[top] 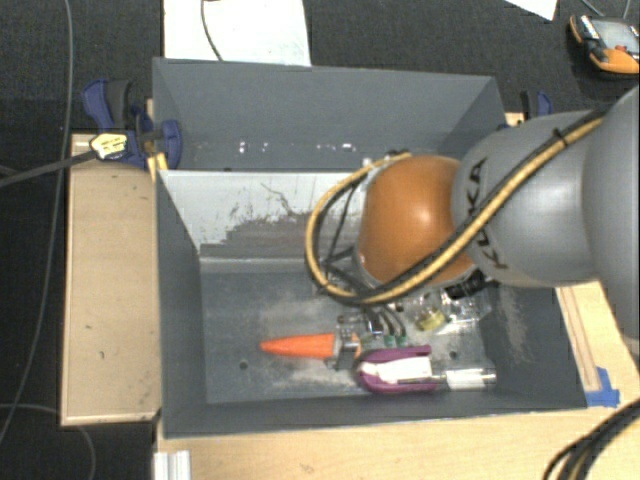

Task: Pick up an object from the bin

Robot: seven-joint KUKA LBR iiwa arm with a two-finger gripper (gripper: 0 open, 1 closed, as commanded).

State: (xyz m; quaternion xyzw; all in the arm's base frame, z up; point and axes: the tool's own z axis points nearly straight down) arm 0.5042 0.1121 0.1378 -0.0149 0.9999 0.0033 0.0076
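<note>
Arm (560,208) comes in from the right and bends down into the bin (320,108). Its orange cover (410,218) and a looped cable (318,238) hang over the middle. Gripper (352,346) is low at the front, down among the few loose things there. Claw state: cannot tell, as the wrist hides too much of it.

Nearest thing is an orange cone (298,347), carrot-like, lying flat with its tip to the left and its thick end right up against the gripper. By that closeness it is likely the target, but nothing shows it gripped. Just beside it, toward the front wall, lies a purple and white piece (398,373), also flat, with a clear bit (468,377) off its right end. Small yellowish bits (430,318) sit under the wrist, too hidden to name.

Things sit toward the front right, probably because the sloped walls send loose pieces down to the flat bottom. Cone has open space on its left, so a lift should not drag its neighbours. The purple piece is close enough to get nudged.

Surface: grey metal. The floor (250,298) is scuffed and dusty-pale, with scratch marks up the back slope. Around the bin: dark matting (60,58), and a white sheet (235,18) behind.
</note>
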